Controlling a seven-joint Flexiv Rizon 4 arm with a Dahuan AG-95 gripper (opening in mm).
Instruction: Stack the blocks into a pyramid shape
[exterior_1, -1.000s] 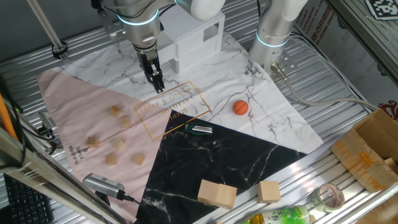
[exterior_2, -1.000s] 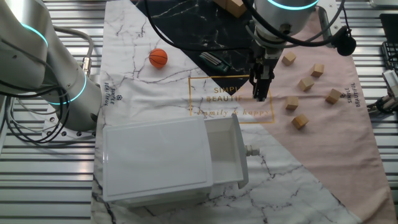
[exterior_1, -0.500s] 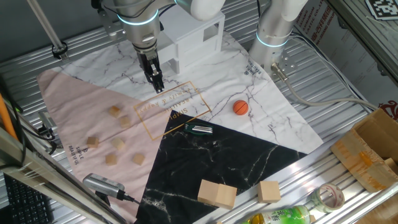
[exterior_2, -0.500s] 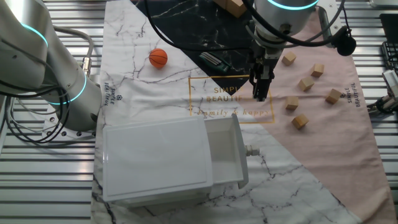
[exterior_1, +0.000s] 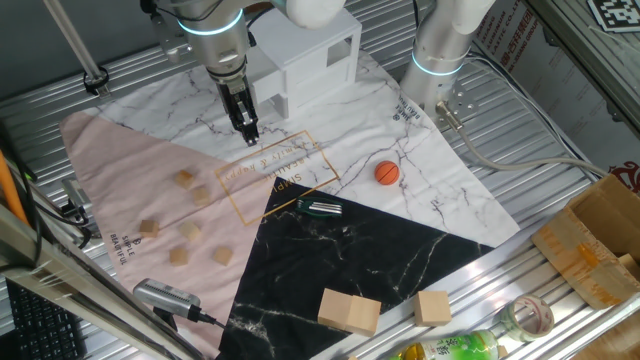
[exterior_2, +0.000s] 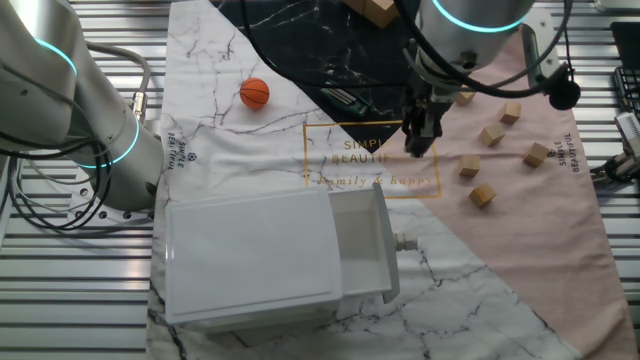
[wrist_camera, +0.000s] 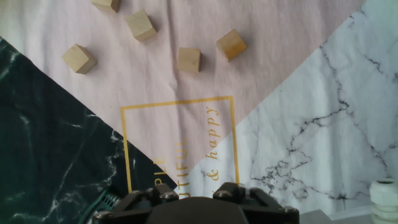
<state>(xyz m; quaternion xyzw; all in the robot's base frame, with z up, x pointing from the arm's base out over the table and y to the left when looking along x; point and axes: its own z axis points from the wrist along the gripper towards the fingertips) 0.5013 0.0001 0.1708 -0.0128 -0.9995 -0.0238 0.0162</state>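
- Nearest the fixed camera, two large pale wooden blocks (exterior_1: 349, 311) lay on the black marble-print section (exterior_1: 340, 250) of the table cloth. They play no part in the job.
- Beyond them, the six small light-tan wooden cubes (exterior_1: 190, 230) sat scattered flat on the pink section (exterior_1: 110, 160) of the cloth. Each cube stood apart from the others, none was stacked, and they were turned at differing angles.
- A small orange ball (exterior_1: 387, 173) rested on the white marble-print section, well apart from the cubes.
- The two-finger gripper (exterior_1: 245, 128) hung over the gold-printed frame (exterior_1: 278, 172), near the cube cluster but not above any cube. The hand view showed the closest two cubes (wrist_camera: 189, 60) ahead of it.
- The step in hand appeared to be the reach for a first cube. Doing it well would mean spreading the fingers before descending. The wrist would also need turning so the pads met two flat faces squarely. Taking an outlying cube would avoid nudging its neighbours.
- The fingers appeared drawn together into one narrow tip. They carried nothing and touched neither cloth nor cube.
- Farthest back stood a white plastic drawer box (exterior_1: 300, 60), its drawer pulled open in the other fixed view.
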